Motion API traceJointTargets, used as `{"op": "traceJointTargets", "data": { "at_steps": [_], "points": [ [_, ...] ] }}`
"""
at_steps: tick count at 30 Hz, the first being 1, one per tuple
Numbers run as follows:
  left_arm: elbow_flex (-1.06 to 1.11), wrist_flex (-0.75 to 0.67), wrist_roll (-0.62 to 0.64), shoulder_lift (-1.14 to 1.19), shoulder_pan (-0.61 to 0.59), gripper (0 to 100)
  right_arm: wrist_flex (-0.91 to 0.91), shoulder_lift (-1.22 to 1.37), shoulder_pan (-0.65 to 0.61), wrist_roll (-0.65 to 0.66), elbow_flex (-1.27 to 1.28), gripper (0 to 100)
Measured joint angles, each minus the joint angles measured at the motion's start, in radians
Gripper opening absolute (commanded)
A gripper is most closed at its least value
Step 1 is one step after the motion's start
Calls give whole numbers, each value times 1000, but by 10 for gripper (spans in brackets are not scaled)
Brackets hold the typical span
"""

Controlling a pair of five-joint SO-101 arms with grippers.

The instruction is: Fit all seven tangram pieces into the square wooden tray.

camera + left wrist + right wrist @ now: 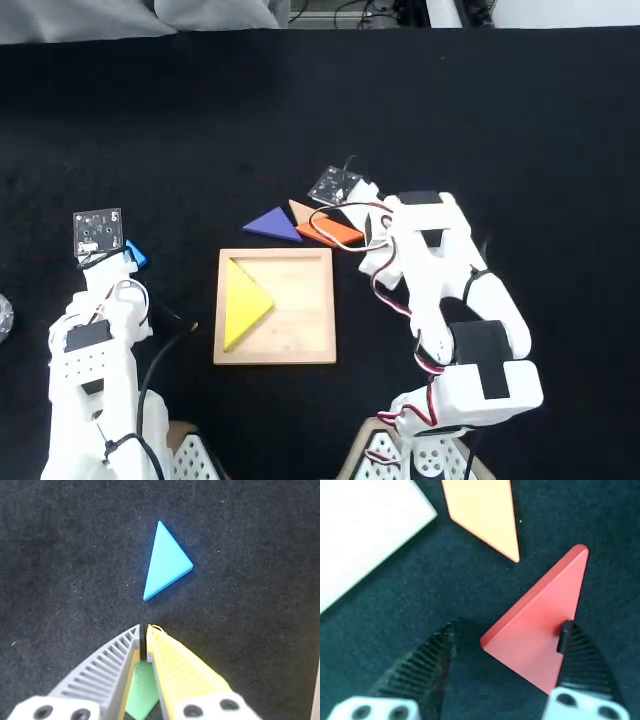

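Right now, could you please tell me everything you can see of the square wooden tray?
The square wooden tray is pale wood with a raised rim, lying flat on the black table. One large yellow triangle lies inside it, on the side nearest the left arm; the remaining recess is bare.

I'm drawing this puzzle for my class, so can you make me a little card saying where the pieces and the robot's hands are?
tray: wooden square, one piece inside
inside it: yellow triangle
on the black table: purple triangle, pale orange piece, red triangle, blue triangle, green piece
left hand: shut, just short of the blue triangle, with the green piece showing under it
right hand: open, straddling the red triangle
pieces seen outside: five
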Motion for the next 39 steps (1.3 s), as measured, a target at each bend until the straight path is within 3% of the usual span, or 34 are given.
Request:
{"op": "traceJointTargets", "data": {
  "at_steps": [15, 21, 39],
  "points": [
    [0, 0, 0, 0, 0, 30, 68, 146, 9, 0, -140, 302],
    [0, 0, 0, 0, 0, 30, 68, 147, 11, 0, -155, 157],
    [0, 0, 0, 0, 0, 30, 137, 46, 40, -11, -180, 155]
  ]
}}
